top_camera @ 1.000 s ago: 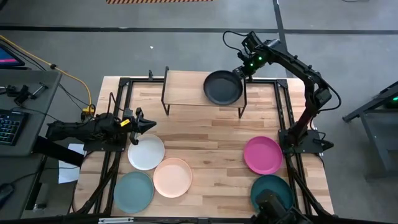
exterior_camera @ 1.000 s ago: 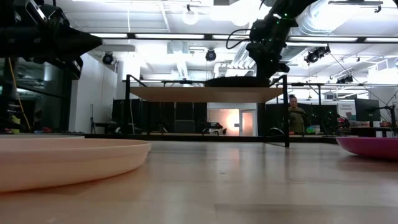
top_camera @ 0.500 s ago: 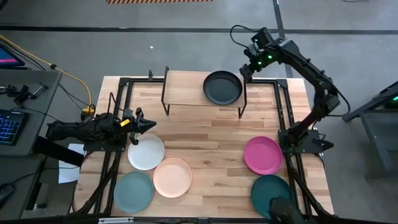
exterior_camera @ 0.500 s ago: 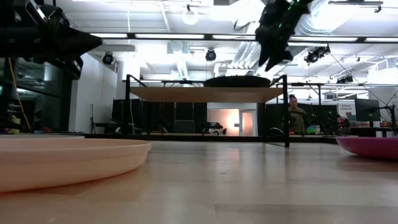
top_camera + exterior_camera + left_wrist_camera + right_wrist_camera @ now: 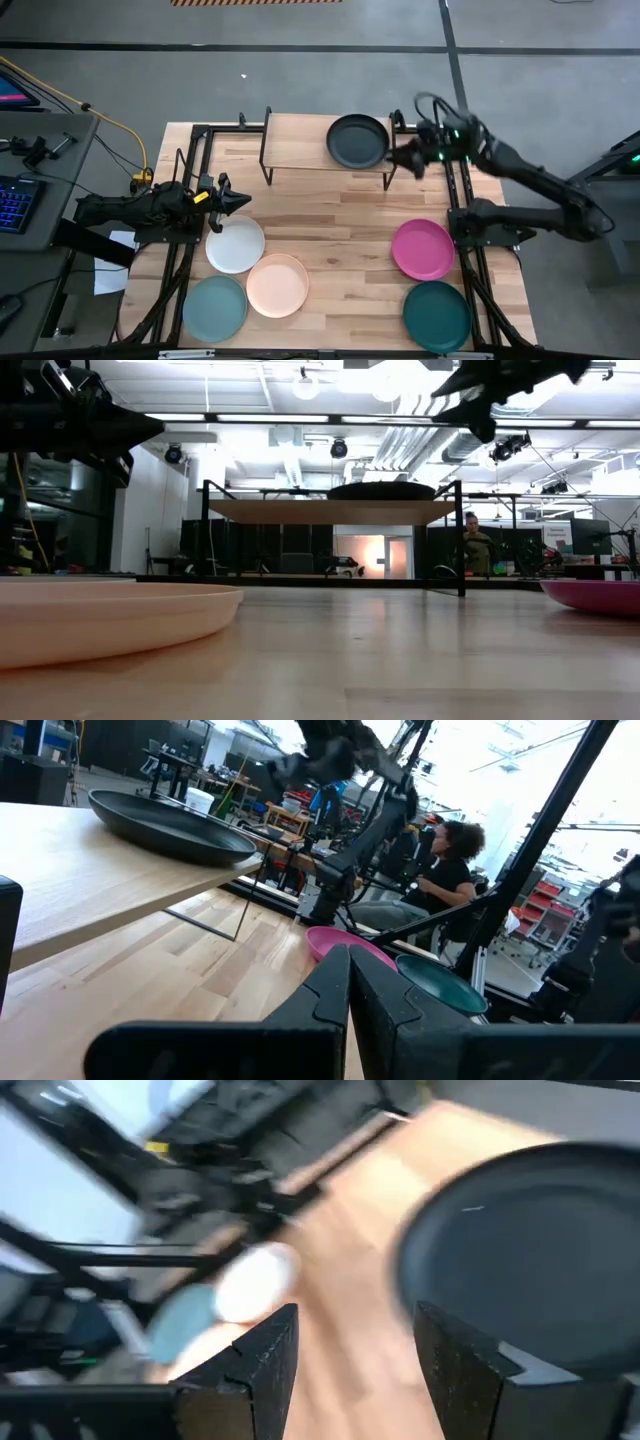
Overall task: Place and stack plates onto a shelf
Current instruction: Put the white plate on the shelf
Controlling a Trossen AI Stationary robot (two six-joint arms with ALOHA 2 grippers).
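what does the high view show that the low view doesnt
Only the high view shows the white plate, pale blue-green plate and dark teal plate, and the left end effector above the white plate. Only the low view shows a person in the room behind. Both show the black plate on the shelf, the peach plate, the magenta plate and the open right end effector.

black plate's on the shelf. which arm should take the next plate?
Probably the right. Its gripper is open, empty and just beside the shelf, with the magenta plate and teal plate on its side. The left gripper is shut above the white plate.
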